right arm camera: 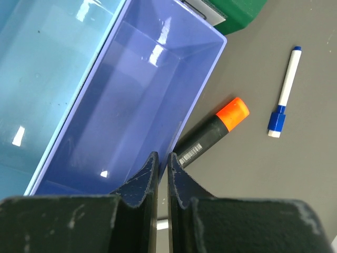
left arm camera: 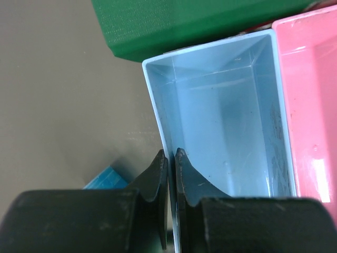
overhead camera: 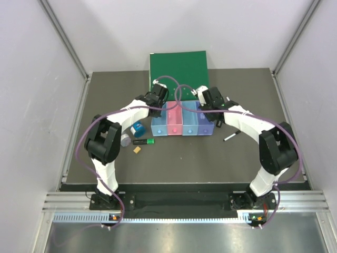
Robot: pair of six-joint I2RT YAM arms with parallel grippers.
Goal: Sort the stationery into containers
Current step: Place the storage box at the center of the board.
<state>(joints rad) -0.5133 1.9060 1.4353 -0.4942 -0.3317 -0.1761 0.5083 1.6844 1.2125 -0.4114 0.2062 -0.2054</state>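
Likely bracing with left end effector [left arm camera: 169,154] clamped on blue bin [left arm camera: 158,113], right end effector [right arm camera: 162,157] on purple bin [right arm camera: 196,87]. Next: release, fetch highlighter [right arm camera: 208,137].

Glossy translucent plastic bins [overhead camera: 182,129], matt table [overhead camera: 184,163]

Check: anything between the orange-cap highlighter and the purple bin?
Nothing but the bin's own side wall. The orange-cap highlighter lies on the table just outside the purple bin, beside that wall, which the right gripper pinches.
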